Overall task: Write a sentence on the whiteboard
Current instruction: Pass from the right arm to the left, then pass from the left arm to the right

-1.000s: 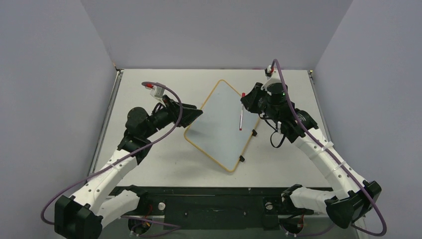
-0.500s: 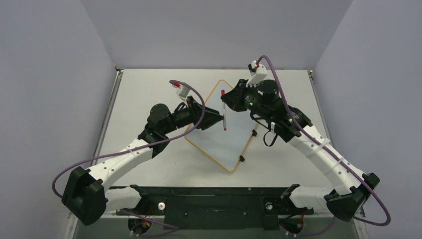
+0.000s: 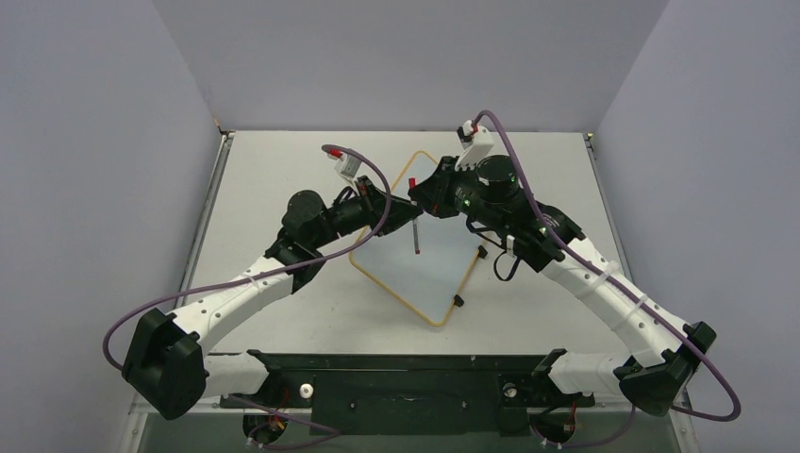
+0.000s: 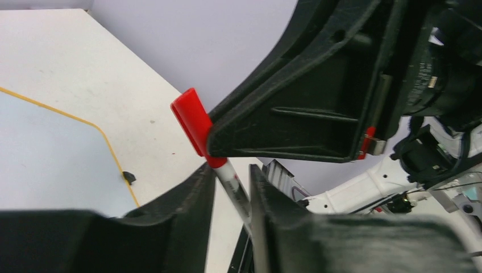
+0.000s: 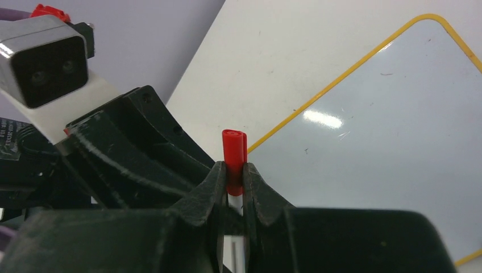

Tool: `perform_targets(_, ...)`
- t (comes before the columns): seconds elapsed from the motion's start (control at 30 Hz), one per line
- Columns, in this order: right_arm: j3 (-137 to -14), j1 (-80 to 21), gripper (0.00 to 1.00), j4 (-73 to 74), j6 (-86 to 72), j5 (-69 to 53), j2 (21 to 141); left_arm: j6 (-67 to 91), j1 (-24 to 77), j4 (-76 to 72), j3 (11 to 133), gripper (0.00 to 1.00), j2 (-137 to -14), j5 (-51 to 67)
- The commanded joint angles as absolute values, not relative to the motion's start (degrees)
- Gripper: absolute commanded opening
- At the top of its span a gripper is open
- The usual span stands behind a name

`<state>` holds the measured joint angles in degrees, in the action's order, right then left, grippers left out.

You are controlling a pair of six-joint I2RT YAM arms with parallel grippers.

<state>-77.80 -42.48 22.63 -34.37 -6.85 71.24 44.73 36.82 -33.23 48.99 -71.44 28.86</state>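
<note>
Two sets of jaws were brought together over the far left part of the whiteboard (image 3: 429, 278), which lay flat on the counter (image 3: 274, 170), turned corner-on between the arms, its two black clips on the near right edge. The right jaws were closed tight on the red cap (image 5: 233, 152) of a marker (image 3: 416, 237), which hung cap-up above the board without touching it. The left jaws stood partly open on either side of the white barrel (image 4: 233, 186), just under the cap. A sliver of gap was seen beside the barrel, so no firm hold could be claimed there.

The step in hand was judged to be the passing of the capped marker from the right jaws to the left, with nothing written on the board.

- The left jaws would best be closed fully on the barrel before the right jaws were opened, or the marker would be left unheld.
- The grip should be kept close under the cap, where the barrel is least likely to be levered askew.
- The parting of the hands should be made only after the cap is let go, not before.
- Since the barrel sat slanted between the left jaws, some slewing was to be expected as they closed, and a slow closure was advised.
</note>
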Motion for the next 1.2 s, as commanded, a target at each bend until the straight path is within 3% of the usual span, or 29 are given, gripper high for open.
perform_targets(0.0, -80.41, -43.19, 0.0, 19.4, -35.12, -8.11, 71.46, 44.11, 37.12, -35.46, 51.89, 0.03, -72.04, 27.04)
perform_targets(0.13, -79.62, -43.2, 0.02, 18.25, -35.28, -8.75, 71.15, 45.03, 37.17, -35.61, 51.7, 0.0, -71.58, 25.33)
perform_targets(0.17, -79.58, -43.19, 0.1, 18.14, -34.81, -8.59, 71.0, 45.28, 37.18, -35.77, 51.58, 0.0, -71.43, 24.97)
perform_targets(0.2, -79.24, -43.21, 0.32, 18.12, -34.46, -7.82, 70.51, 46.06, 37.18, -35.86, 51.5, 0.0, -71.01, 23.91)
perform_targets(0.27, -77.83, -43.21, 0.59, 17.72, -33.14, -6.45, 68.71, 47.9, 37.18, -36.63, 51.04, 0.0, -69.95, 21.5)
perform_targets(0.33, -75.28, -42.97, 0.68, 16.74, -31.52, -4.74, 65.66, 50.91, 37.18, -38.44, 49.37, 0.0, -68.44, 17.83)
perform_targets(0.5, -66.86, -40.21, 0.69, 9.78, -31.15, -8.25, 57.55, 62.78, 37.11, -50.84, 42.56, 0.0, -64.87, 4.82)
perform_targets(0.73, -58.6, -38.95, 0.65, -2.27, -33.34, -18.93, 54.08, 73.34, 37.59, -60.85, 40.5, 0.0, -67.26, 0.74)
perform_targets(1.17, -61.26, -39.48, 0.41, -6.85, -35.72, -25.83, 61.18, 75.21, 40.54, -64.58, 40.24, 0.0, -69.75, -2.59)
